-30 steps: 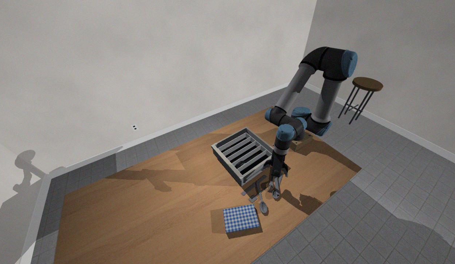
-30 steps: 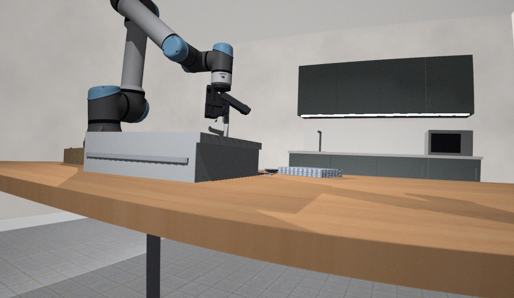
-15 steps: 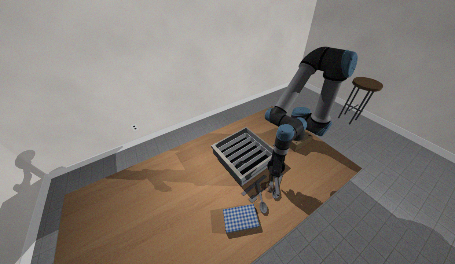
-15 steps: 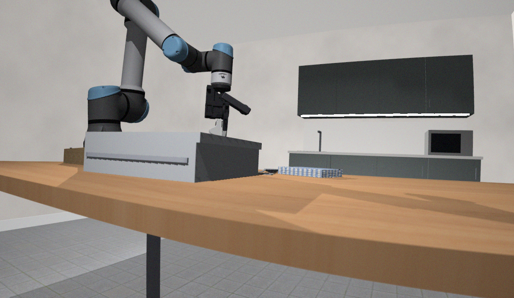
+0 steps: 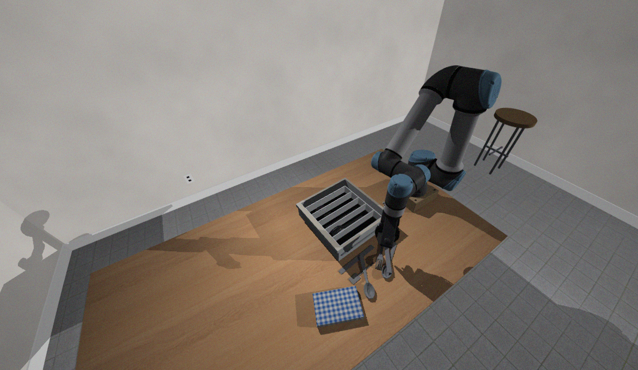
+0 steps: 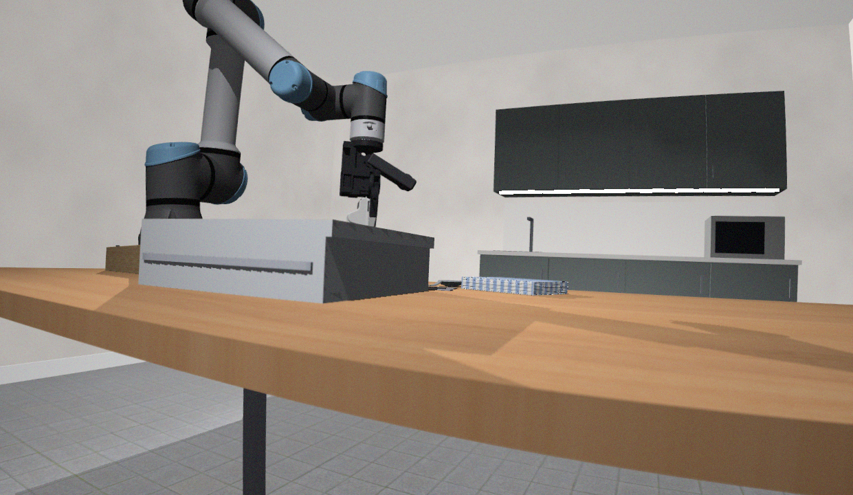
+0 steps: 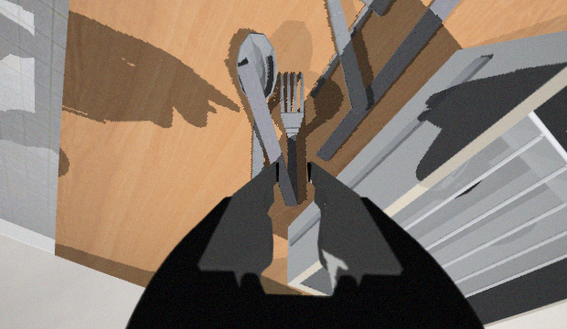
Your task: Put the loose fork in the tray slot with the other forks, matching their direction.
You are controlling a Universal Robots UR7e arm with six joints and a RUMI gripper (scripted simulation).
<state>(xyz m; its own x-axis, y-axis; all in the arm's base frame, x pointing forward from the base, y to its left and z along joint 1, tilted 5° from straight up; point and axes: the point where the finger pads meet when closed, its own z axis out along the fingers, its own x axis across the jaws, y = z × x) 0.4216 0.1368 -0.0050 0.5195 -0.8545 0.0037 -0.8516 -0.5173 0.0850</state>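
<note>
The loose fork [image 5: 380, 259] [image 7: 292, 120] lies on the table beside the tray, tines away from my gripper in the wrist view. A knife-like piece [image 7: 264, 120] crosses its dark handle and rests over a spoon [image 5: 387, 274] [image 7: 268, 59]. My gripper [image 7: 293, 164] [image 6: 366, 218] hangs above the fork's handle, its fingers close together with a narrow gap. It is slightly open, and I see nothing held. The grey tray [image 5: 317, 233] [image 6: 232, 243] [image 7: 384, 183] has long parallel slots. A dark piece [image 5: 338, 228] lies in one slot; its kind is unclear.
A second spoon [image 5: 368, 290] and several flat grey pieces lie between the tray and a folded blue checked cloth [image 5: 338, 306] [image 6: 512, 286]. The tray's wall stands close to the loose fork. A stool [image 5: 515, 118] stands beyond the table.
</note>
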